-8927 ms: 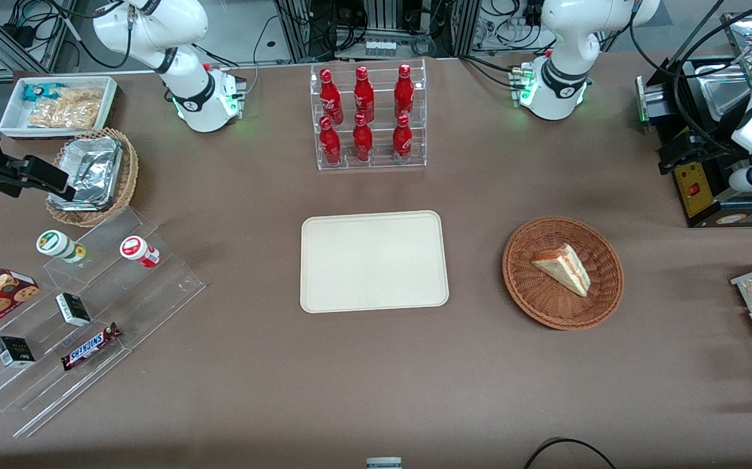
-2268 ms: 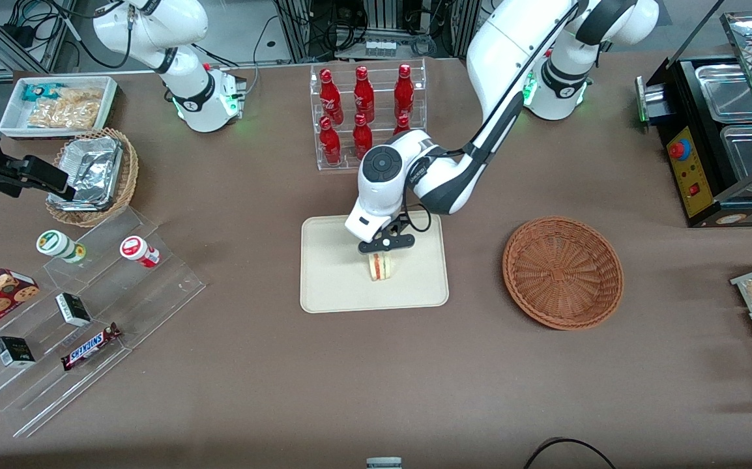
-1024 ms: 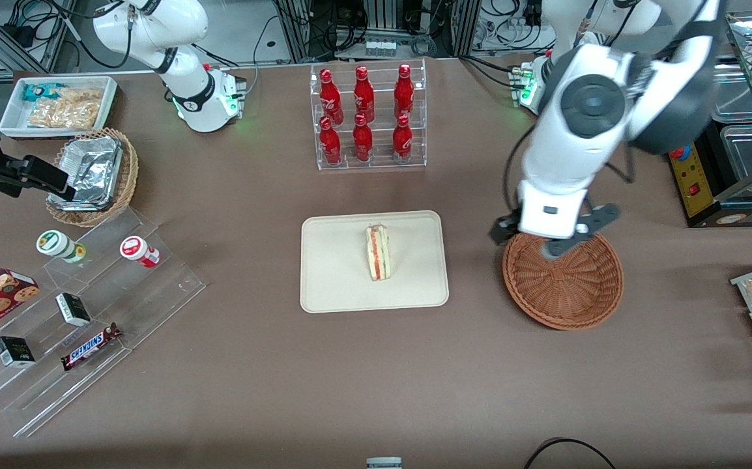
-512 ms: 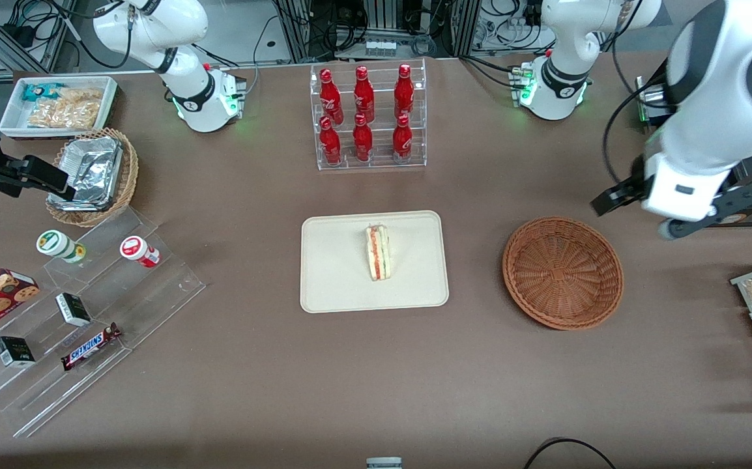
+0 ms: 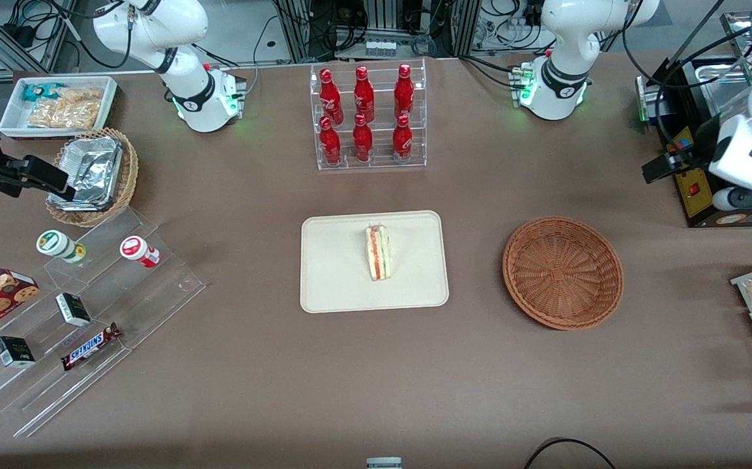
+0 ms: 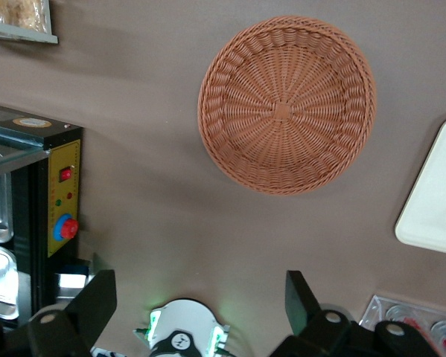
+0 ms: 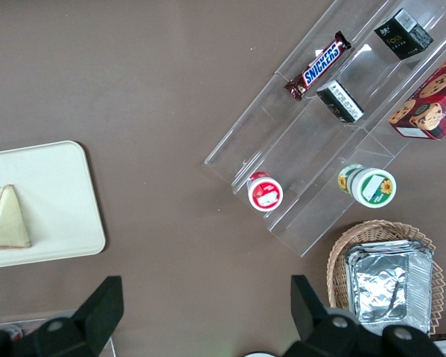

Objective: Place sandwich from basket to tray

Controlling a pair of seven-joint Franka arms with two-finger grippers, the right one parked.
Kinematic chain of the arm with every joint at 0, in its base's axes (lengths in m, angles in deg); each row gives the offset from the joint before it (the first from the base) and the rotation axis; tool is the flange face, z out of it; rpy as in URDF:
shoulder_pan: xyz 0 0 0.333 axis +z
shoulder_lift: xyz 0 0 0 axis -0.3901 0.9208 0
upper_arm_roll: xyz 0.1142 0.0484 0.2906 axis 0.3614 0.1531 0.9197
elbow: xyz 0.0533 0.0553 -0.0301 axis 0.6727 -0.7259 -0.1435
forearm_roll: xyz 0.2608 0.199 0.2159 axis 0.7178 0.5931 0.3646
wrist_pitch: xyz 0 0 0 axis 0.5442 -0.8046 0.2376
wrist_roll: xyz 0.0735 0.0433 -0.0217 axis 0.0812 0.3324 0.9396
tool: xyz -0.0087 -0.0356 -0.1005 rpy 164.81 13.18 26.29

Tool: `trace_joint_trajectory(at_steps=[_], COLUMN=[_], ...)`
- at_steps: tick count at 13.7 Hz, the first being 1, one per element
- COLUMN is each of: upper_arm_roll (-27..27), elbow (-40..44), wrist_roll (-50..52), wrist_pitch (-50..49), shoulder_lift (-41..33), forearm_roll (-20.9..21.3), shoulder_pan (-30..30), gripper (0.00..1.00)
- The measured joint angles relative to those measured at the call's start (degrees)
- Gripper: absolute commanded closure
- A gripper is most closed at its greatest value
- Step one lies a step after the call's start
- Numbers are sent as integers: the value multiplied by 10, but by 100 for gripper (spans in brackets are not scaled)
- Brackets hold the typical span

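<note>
Brown cloth covers the bench [image 5: 239,391], with racks of snacks and drinks around its edges. At the right edge of the front picture the claw [image 6: 196,305] hangs high over the working arm's end of the bench, above a black machine [image 5: 695,189]; its two fingers [image 6: 96,301] stand wide apart with nothing between them. Outward from it, the basket [image 5: 563,272] sits in the right half of the front frame, bare wicker inside and holding nothing. Farther toward frame centre lies the tray [image 5: 337,273], and the sandwich [image 5: 378,252] rests on it, on edge, its red, orange and green layers facing up, near the tray's middle and well apart from the basket. Judging from this, the transfer looks complete: sandwich delivered and let go, arm clear. Nothing of the task appears left to do.
</note>
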Motion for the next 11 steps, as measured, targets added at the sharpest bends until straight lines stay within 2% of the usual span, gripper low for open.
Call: trace_joint_trajectory(at_steps=[4,11], upper_arm_roll=[-1,-9], elbow=[-15,9], wrist_roll=[-46,-53], wrist_pitch=[-1,42], shoulder_lift=[-22,-21], forearm_roll=[-11,-12], shoulder_pan=[17,-11], gripper=[0,0])
